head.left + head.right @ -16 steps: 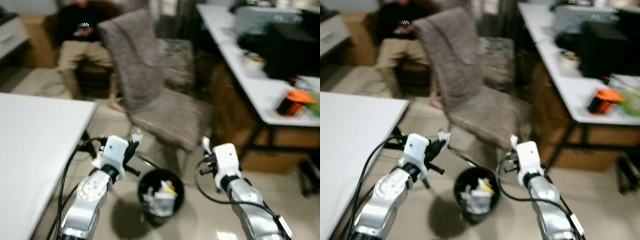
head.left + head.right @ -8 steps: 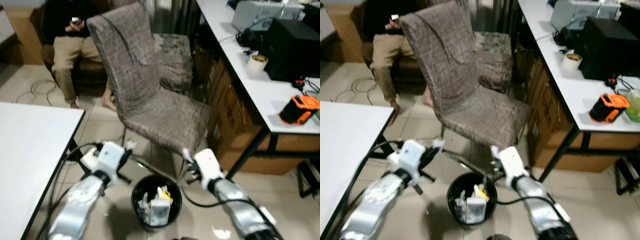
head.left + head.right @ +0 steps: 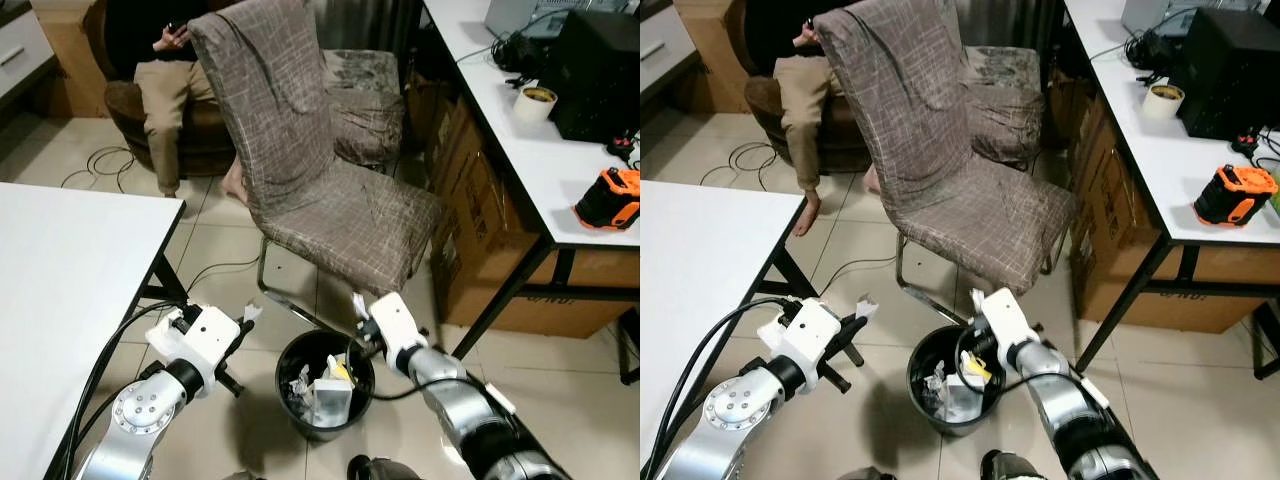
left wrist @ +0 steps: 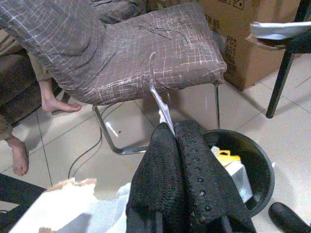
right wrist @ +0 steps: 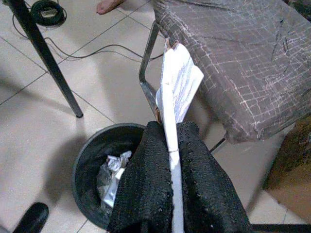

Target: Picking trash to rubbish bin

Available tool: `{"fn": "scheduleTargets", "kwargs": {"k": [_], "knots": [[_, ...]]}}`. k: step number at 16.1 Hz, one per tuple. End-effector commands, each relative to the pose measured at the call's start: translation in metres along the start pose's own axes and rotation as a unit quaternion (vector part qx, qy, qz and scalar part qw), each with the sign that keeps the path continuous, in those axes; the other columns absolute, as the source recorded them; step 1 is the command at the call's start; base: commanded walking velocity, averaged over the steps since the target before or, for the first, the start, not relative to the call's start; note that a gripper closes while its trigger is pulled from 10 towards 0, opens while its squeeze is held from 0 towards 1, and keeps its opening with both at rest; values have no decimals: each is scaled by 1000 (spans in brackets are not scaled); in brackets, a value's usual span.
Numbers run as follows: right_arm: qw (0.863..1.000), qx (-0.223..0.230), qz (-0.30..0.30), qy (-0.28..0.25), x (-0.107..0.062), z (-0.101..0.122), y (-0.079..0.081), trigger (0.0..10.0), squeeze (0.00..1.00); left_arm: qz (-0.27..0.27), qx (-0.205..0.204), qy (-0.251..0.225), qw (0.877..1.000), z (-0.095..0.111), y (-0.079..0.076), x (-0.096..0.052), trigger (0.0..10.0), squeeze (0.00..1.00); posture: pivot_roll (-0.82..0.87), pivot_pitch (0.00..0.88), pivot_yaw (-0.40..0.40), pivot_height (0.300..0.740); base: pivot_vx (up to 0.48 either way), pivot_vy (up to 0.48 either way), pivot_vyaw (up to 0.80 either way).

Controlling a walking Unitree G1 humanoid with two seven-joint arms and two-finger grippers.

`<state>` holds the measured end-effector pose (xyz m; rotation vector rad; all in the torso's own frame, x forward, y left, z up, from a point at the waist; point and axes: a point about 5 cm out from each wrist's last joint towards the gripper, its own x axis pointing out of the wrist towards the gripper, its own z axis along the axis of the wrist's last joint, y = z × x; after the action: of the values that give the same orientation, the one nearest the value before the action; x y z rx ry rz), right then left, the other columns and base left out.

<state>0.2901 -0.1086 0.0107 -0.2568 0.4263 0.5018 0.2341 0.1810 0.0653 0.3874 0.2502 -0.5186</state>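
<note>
A: Pinching a folded white paper scrap (image 5: 176, 92), the right gripper's (image 5: 170, 131) fingers are pressed together on it; the paper stands up past the fingertips. Confirm the left.

B: The left gripper (image 4: 171, 132) has its fingers pressed together on a thin white sliver of paper (image 4: 160, 99) that sticks out beyond the tips. More crumpled white paper (image 4: 73, 204) shows near its wrist.

A: Gripper positions relative to the container?

B: The right gripper (image 3: 362, 312) is at the rim of the black rubbish bin (image 3: 290, 355), on its right side, just above it. The left gripper (image 3: 246, 318) is beside the bin on its left, apart from the rim.

A: Bin contents?

B: The bin stands upright on the tiled floor (image 3: 220, 240). It holds crumpled white paper, a white carton-like piece (image 3: 328, 395) and a small yellow item (image 3: 342, 372). The load sits below the rim.

A: Surroundings?

B: A chair with a brown checked cover (image 3: 330, 200) stands just behind the bin. A white table (image 3: 70, 270) is on the left. A long white desk (image 3: 520, 130) on the right carries a roll of tape (image 3: 538, 102), a black box (image 3: 598, 70) and an orange tool (image 3: 610, 198). Cardboard boxes (image 3: 470, 210) stand under the desk. A person (image 3: 165, 70) sits in an armchair behind the chair.
</note>
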Motion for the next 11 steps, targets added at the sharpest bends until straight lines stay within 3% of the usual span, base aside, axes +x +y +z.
{"fn": "scheduleTargets", "kwargs": {"k": [1,2,11], "knots": [[1000,13,0,-8,2,2,0,10000,675,-5,15,-12,1000,6,1,0,10000,0,-13,149,0,740,0,0,0],[1000,20,4,-10,4,4,-1,10000,1000,-4,16,-13,1000,7,2,0,10000,0,-13,149,0,740,0,0,0],[998,51,27,-20,10,10,-2,10000,1000,5,9,-15,1000,9,6,3,10000,0,-17,157,-1,740,0,0,0]]}}
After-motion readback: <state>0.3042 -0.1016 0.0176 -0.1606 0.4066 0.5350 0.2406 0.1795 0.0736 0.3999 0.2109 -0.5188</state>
